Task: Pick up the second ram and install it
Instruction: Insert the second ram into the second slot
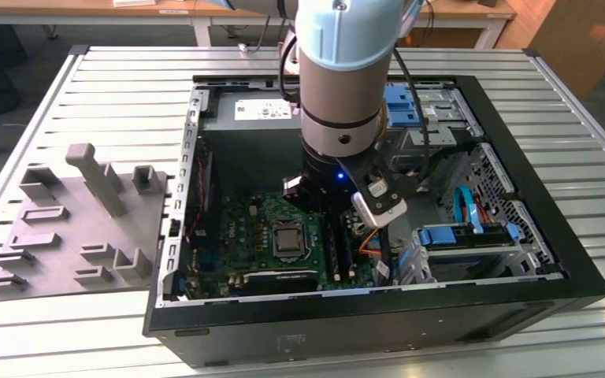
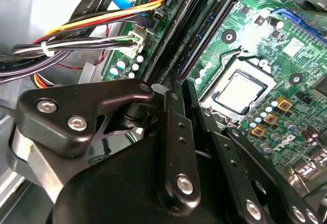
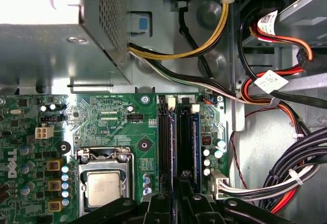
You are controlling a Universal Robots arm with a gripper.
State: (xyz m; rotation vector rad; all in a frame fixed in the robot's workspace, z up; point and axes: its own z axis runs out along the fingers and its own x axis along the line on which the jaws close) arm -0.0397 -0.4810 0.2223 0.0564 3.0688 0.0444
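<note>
We see the claw low inside an open PC case, not yet shut on the ram stick, over the slots beside the CPU. Best kept square w/ the slot — even, straight-down pressure, no tilt. The stick looks thin, dark, long — edge-on along the green board.

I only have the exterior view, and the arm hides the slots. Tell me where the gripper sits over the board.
Observer: In the first wrist view the gripper sits directly over the memory slots, in line with them.
Operator: Report what lies on either side of the slots.
Observer: The CPU socket lies on one side and a white connector with its wires on the other. The yellow cable runs past the slots' far end, not across them.
</note>
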